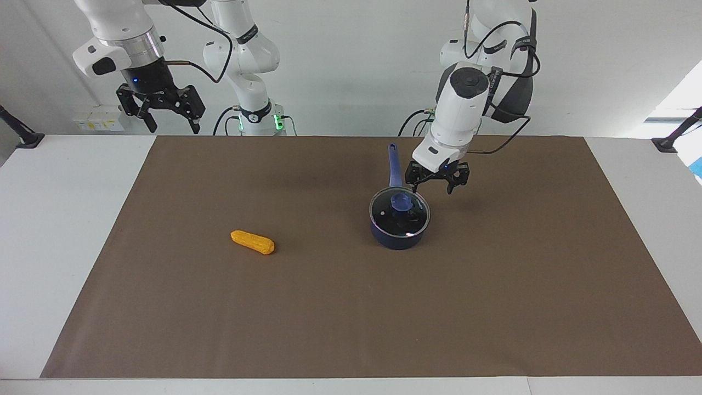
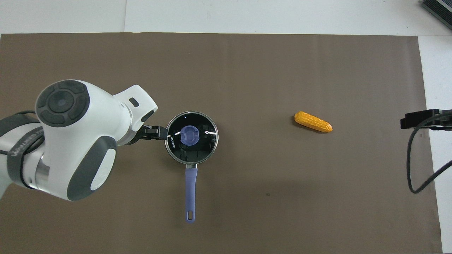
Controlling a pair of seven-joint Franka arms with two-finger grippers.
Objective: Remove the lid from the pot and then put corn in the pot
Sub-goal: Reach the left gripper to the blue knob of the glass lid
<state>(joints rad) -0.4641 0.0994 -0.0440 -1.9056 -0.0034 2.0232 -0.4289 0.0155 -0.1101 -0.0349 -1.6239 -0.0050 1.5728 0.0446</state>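
The dark blue pot (image 1: 398,239) stands on the brown mat with its long handle (image 1: 393,164) pointing toward the robots. The glass lid (image 1: 386,215) with its blue knob (image 1: 401,201) lies on the pot. The orange-yellow corn (image 1: 252,242) lies on the mat toward the right arm's end. My left gripper (image 1: 436,185) is open and empty, well above the mat right beside the pot's rim, at the left arm's end of it. In the overhead view the pot's handle (image 2: 190,192), lid (image 2: 206,145), corn (image 2: 313,121) and left gripper (image 2: 159,132) show. My right gripper (image 1: 163,118) is open, raised, waiting.
The brown mat (image 1: 351,329) covers most of the white table. The left arm's wrist (image 2: 77,137) hides part of the mat beside the pot in the overhead view. The right gripper's tip (image 2: 420,120) shows at that view's edge with a hanging cable.
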